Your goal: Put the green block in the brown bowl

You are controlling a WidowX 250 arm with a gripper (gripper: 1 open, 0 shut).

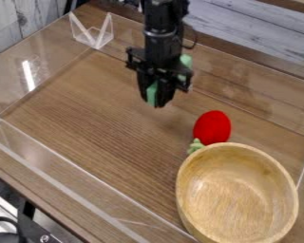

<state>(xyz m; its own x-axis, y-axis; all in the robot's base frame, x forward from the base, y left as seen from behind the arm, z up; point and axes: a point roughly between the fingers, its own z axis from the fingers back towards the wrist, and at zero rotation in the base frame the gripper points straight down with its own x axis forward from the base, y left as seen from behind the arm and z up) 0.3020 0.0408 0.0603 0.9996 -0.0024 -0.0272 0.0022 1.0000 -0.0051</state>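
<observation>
Wooden tabletop (85,127) lies beneath everything. Closest to the camera is the brown bowl (237,195); behind it sits a red strawberry toy (213,126). Farther behind the bowl, the gripper (158,98) is clenched on the green block (152,93).

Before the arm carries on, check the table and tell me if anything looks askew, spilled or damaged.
Nothing stands out: the brown bowl sits upright, the red strawberry toy lies beside it, and no spill or damage shows on the wooden table.
</observation>
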